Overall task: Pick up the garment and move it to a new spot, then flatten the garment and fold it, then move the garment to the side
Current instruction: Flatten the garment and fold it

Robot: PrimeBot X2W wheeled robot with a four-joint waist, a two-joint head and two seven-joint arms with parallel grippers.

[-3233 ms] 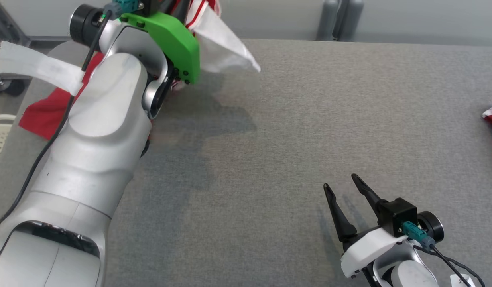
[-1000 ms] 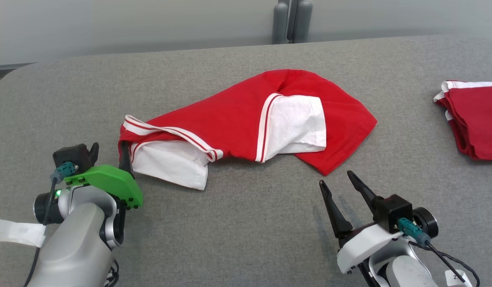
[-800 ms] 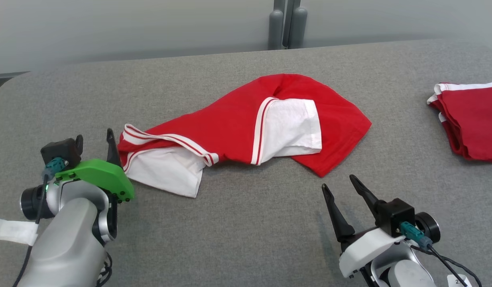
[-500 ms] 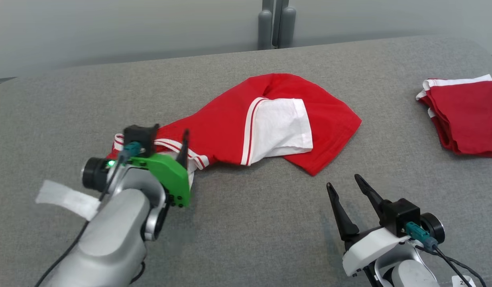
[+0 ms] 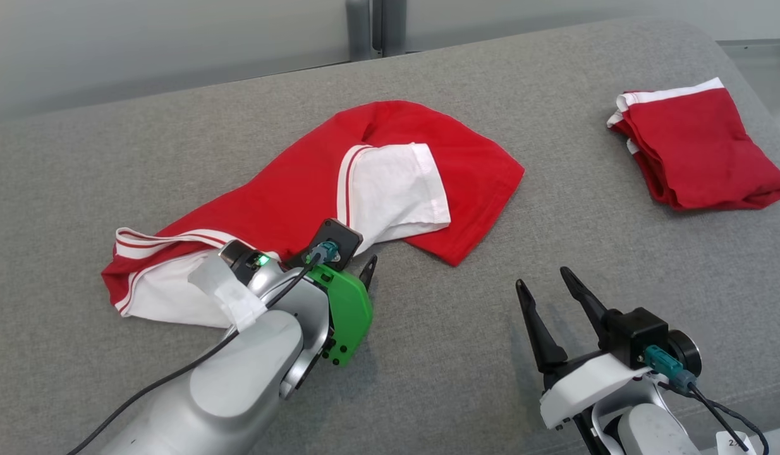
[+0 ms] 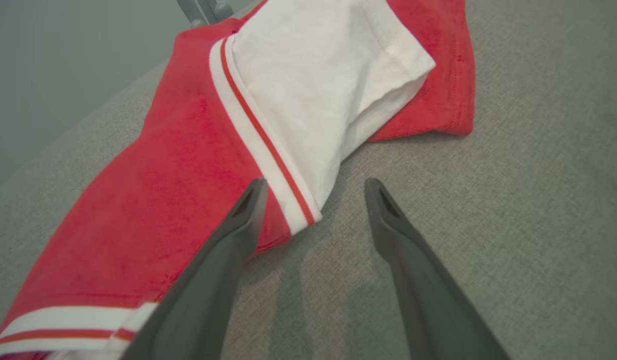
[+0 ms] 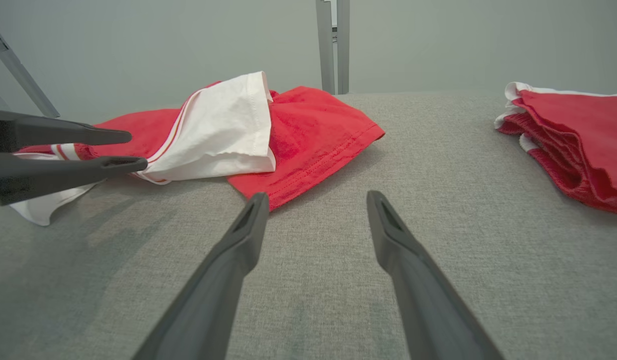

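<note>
Where the grey desk [image 5: 554, 221] carried the work, we counted two red pieces of clothing. One, the garment [image 5: 301, 189], lay crumpled across the middle, with two white sleeves showing. The other, a folded red piece [image 5: 700, 151], sat well apart at the far right. Two grippers noted. The left gripper [image 6: 313, 187] hung at the garment's near edge by a striped sleeve seam, fingers spread, gripping nothing; contact unclear. The right gripper [image 5: 543, 278] stood over bare desk, likewise spread and empty.
</note>
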